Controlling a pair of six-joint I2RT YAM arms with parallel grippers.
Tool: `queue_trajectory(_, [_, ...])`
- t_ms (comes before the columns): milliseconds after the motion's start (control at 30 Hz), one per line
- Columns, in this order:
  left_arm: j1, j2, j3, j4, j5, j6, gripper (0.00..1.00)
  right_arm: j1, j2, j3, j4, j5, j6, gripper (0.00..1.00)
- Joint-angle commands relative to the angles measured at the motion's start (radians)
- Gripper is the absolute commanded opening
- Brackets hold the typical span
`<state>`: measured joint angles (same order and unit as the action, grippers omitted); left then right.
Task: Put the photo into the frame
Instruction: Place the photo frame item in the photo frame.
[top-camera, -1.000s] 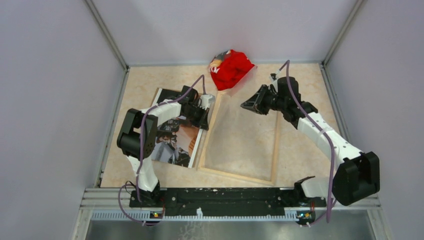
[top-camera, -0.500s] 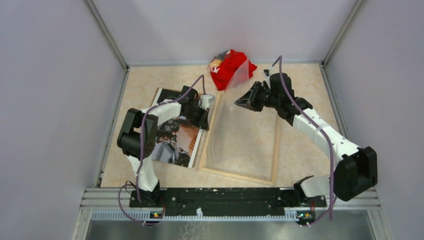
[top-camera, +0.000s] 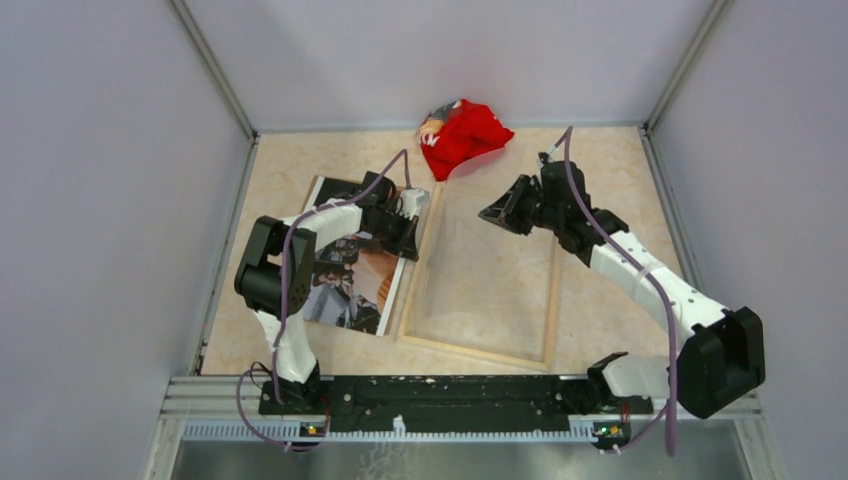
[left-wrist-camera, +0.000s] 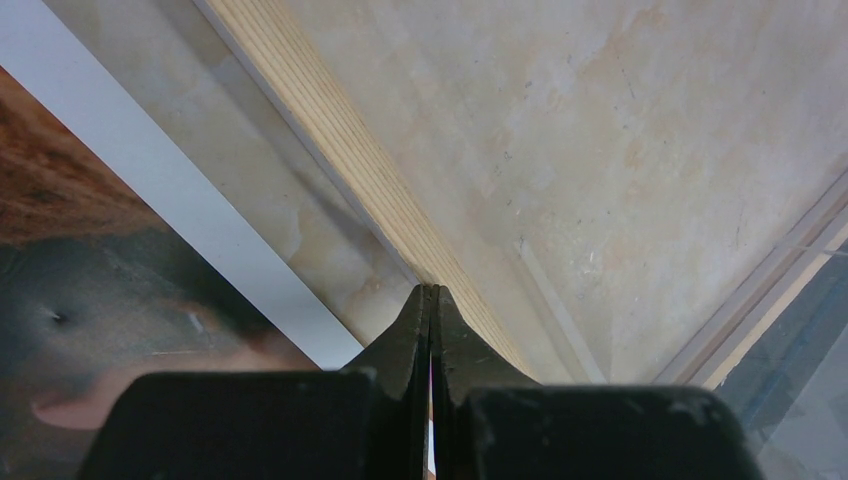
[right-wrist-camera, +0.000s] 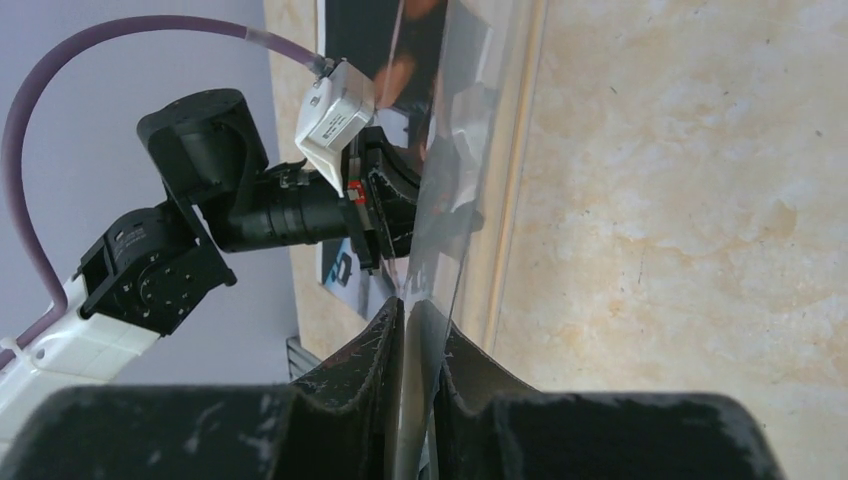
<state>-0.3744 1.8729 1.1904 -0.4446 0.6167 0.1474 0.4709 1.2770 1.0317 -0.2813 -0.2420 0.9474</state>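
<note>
The frame (top-camera: 472, 351) lies flat at the centre of the top view. The photo (top-camera: 355, 290) lies just beside its left rail at centre left, with a narrow strip of bare table (top-camera: 600, 170) between the 2 edges. Open tabletop runs from the frame's right rail to the wall. A crumpled red cloth (top-camera: 462, 138) sits at upper centre, just past the frame's far corner.

The left gripper (top-camera: 413, 238) is fully closed, its tips at the frame's left rail. The right gripper (top-camera: 492, 213) is narrowly pinched on the clear pane (right-wrist-camera: 465, 200), over the frame's upper right.

0.5 s earlier the pane stood tilted up across the red cloth. Now it sits lower and overlaps only the cloth's lower right edge. The left arm has not moved.

The photo lies face up, showing dark imagery, an orange-brown patch and a white border.
</note>
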Motion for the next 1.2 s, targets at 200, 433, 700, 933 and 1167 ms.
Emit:
queue_trajectory(200, [-0.012,0.034,-0.044,-0.023,0.001,0.009,0.0,0.013,-0.012,0.021,0.003,0.059,0.048,0.11])
queue_trajectory(433, [-0.011,0.029,-0.05,-0.019,0.004,0.008,0.0,0.014,0.035,0.122,-0.038,0.068,0.045,0.1])
queue_trajectory(700, [-0.012,0.031,-0.055,-0.015,0.008,0.008,0.0,0.023,0.046,0.127,-0.027,0.088,0.081,0.07])
queue_trajectory(933, [-0.01,0.033,-0.055,-0.014,0.014,0.008,0.0,0.057,0.064,0.196,-0.06,0.126,0.087,0.04])
queue_trajectory(1167, [0.004,0.035,-0.054,-0.022,0.03,0.013,0.0,0.065,0.04,0.236,-0.092,0.165,0.05,0.03])
